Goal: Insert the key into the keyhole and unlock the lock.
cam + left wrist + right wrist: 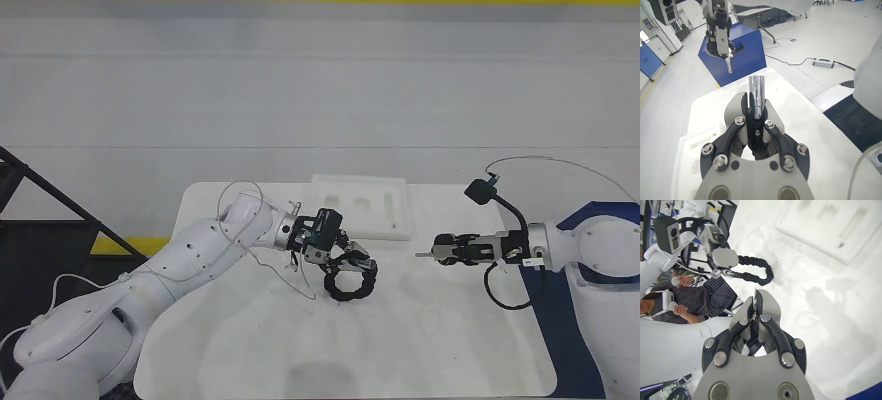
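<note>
While the left gripper (pixel 755 102) clamps the lock (pixel 756 91) and the right gripper (pixel 721 54) pinches the key (pixel 728 65), slight misalignment could jam the tip.

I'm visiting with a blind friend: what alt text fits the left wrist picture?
The left tool grips a lock, its shiny silver barrel sticking out ahead. Farther off, the right tool holds a key pointed toward the barrel, with a gap between them. A white table lies below.
</note>
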### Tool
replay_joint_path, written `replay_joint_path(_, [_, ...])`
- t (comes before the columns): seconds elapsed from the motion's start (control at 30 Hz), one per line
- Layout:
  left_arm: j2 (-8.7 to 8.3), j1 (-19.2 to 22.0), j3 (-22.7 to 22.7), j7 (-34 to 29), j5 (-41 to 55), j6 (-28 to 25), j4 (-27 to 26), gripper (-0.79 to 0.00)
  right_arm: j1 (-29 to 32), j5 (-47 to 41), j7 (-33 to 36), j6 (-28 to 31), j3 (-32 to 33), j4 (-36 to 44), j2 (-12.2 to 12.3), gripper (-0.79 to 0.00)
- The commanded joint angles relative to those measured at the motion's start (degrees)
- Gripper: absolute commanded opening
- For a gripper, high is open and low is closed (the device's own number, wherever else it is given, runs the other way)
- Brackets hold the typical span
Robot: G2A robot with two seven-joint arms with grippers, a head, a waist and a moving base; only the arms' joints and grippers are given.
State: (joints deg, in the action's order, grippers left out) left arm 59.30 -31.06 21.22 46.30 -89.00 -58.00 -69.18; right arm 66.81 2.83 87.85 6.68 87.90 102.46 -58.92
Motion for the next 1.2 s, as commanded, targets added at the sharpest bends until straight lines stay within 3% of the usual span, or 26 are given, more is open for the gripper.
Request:
replay_joint_path(0.0, [-0.04,0.52,-0.20,0.19,0.07,0.20,-0.27,-0.785,0.39,-0.97,-0.24,0.11,0.02,0.53,0.13,-0.785])
replay_joint_path(0.57, [-0.05,0.90,-0.23,1.18,-0.19,1.20,0.34,-0.785,1.32,-3.78,-2.16,0.52,0.01,0.97,0.45,-0.785])
replay_joint_path(0.73, [0.25,-0.41,0.91,-0.06,2.43,2.11,3.17,-0.785,3.05,-3.76,0.15,4.01,-1.22,4.79,0.92,-0.785])
replay_joint_path(0.93, [2.42,2.69,-0.67,4.90,-5.83,5.99,6.12,-0.785,7.00,-1.22,-5.07,2.93,0.48,9.78,1.48,-0.785])
replay_joint_path(1.17, [6.36,6.85,-4.74,11.49,-13.55,11.51,11.90,-0.785,14.28,2.40,-15.02,3.62,3.36,16.14,1.80,-0.785])
